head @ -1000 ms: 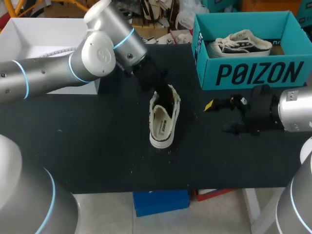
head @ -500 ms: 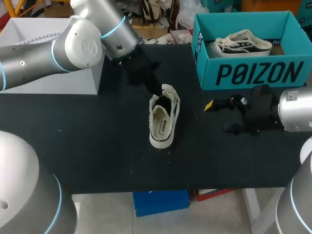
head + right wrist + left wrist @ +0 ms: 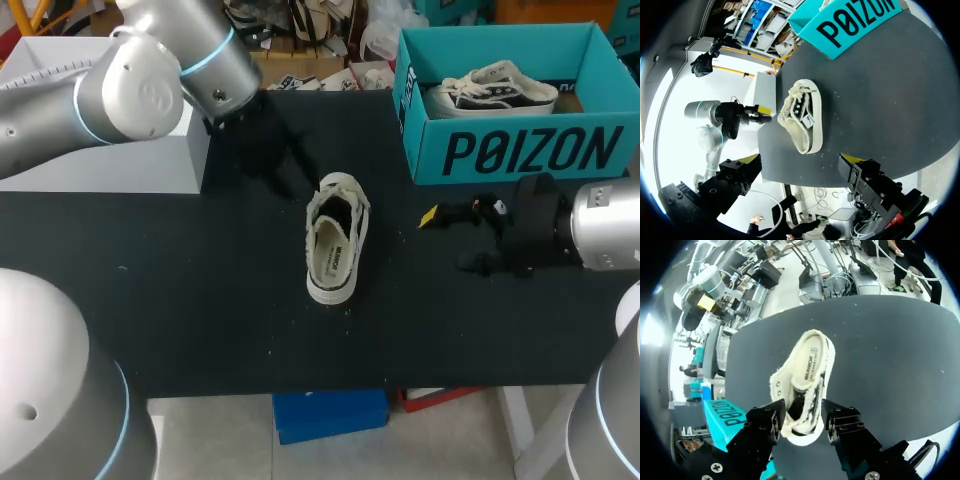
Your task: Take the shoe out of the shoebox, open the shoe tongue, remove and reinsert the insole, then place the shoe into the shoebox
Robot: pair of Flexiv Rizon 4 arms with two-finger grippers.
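Cream shoe [image 3: 337, 240] sole-down on black table [image 3: 200, 300], outside teal shoebox [image 3: 520, 150]; left gripper [image 3: 804, 412] released, near toe; right gripper [image 3: 801, 159] released, empty

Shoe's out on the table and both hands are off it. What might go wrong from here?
Neither the left hand nor the right hand holds the cream canvas low-top shoe. It lies loose on the black table, so tugging the insole one-handed may just drag it. The teal cardboard shoebox already holds a dark-and-white sneaker, so the return could land on it or jam.
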